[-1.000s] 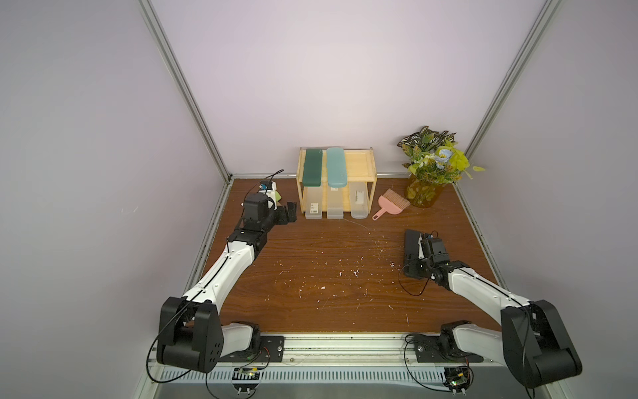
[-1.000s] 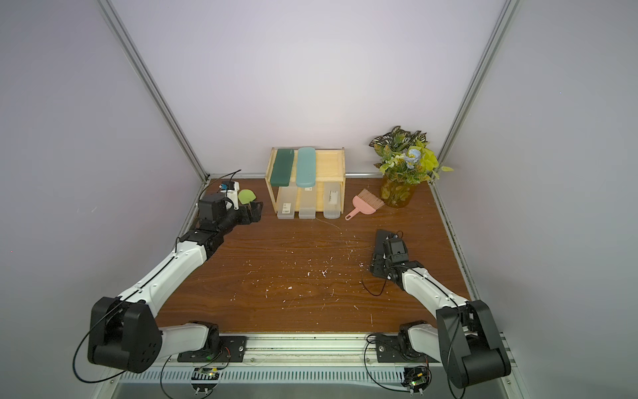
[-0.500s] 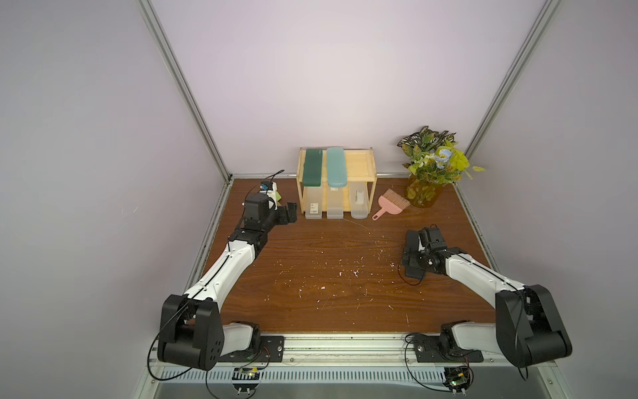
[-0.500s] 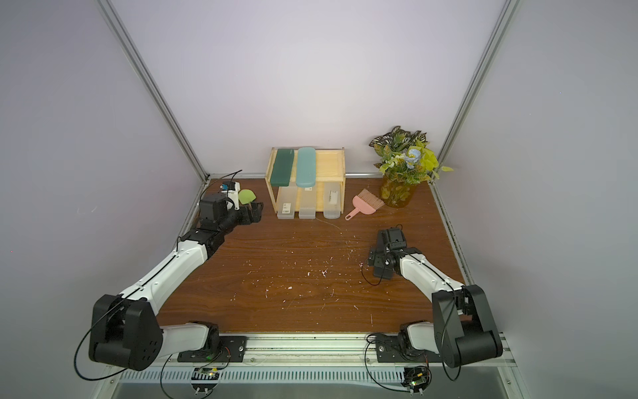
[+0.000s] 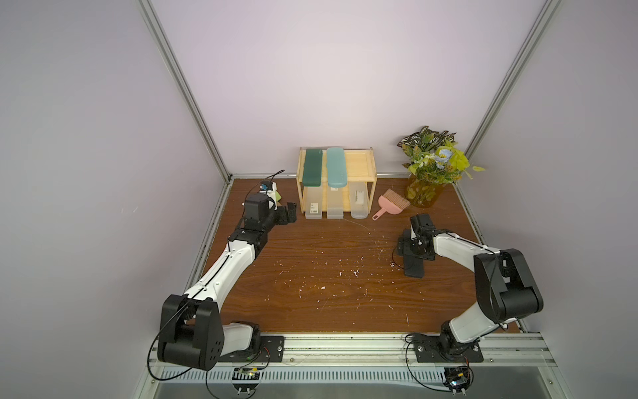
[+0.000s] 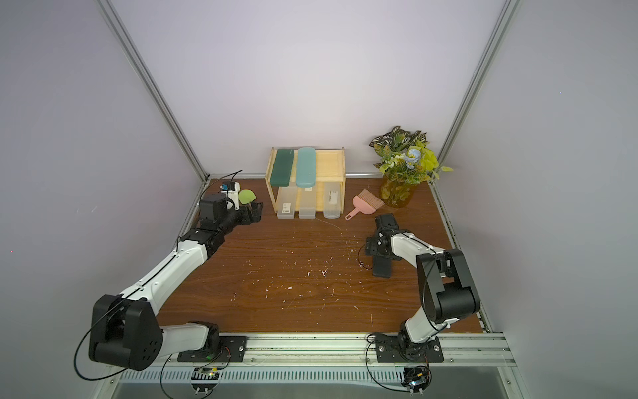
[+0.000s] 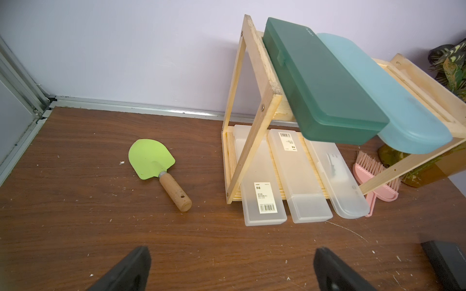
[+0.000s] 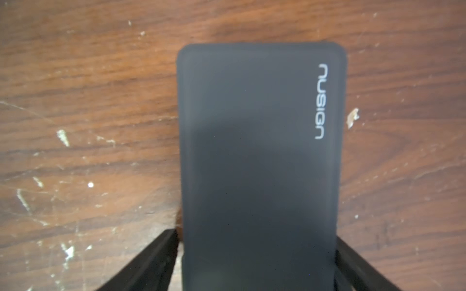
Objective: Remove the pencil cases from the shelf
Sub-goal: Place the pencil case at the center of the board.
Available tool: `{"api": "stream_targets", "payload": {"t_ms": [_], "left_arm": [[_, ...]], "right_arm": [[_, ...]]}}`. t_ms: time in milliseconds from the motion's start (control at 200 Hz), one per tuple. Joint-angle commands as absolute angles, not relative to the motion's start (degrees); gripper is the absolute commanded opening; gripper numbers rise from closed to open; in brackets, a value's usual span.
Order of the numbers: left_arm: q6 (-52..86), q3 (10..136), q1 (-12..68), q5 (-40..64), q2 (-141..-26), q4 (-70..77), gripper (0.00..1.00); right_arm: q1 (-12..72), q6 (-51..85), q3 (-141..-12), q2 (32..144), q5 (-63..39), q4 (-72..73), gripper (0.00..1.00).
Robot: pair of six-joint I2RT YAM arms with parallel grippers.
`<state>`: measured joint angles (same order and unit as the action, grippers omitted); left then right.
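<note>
The wooden shelf stands at the back wall. A dark green pencil case and a teal one lie on its upper tray. Three frosted cases stick out of the lower tray. A black pencil case lies flat on the table at the right. My right gripper straddles its middle, open, with a thin gap at one finger. My left gripper is open and empty, left of the shelf.
A green spatula with a wooden handle lies left of the shelf, behind my left gripper. A pink hand brush rests right of the shelf, and a vase of flowers stands in the back right corner. White crumbs dot the table.
My right wrist has shifted toward the back, and more of the black case now shows on the table in front of it. The left arm has stayed still.
</note>
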<state>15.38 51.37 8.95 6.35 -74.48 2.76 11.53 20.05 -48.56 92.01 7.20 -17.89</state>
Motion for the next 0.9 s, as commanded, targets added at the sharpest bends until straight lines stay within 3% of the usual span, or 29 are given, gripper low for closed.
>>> {"api": "stream_targets", "payload": {"t_ms": [0,150,440,711,896], "left_arm": [[14.57,51.50,9.35,5.44,-74.31,2.90,0.99],[14.57,51.59,9.36,5.72,-74.62,2.80,0.99],[14.54,51.33,9.40,5.30,-74.25,2.71,0.99],[14.64,51.17,9.40,5.38,-74.06,2.72,0.99],[14.61,51.11,9.39,5.30,-73.97,2.64,0.99]], "right_arm": [[11.43,18.69,-49.72,91.83,7.45,-19.47,0.81],[11.34,16.46,-50.40,91.91,7.19,-20.19,0.69],[11.28,12.49,-49.75,90.19,4.37,-22.06,0.67],[11.34,11.65,-48.35,88.51,2.87,-21.27,0.69],[11.48,11.89,-48.18,89.30,2.75,-20.98,0.82]]}}
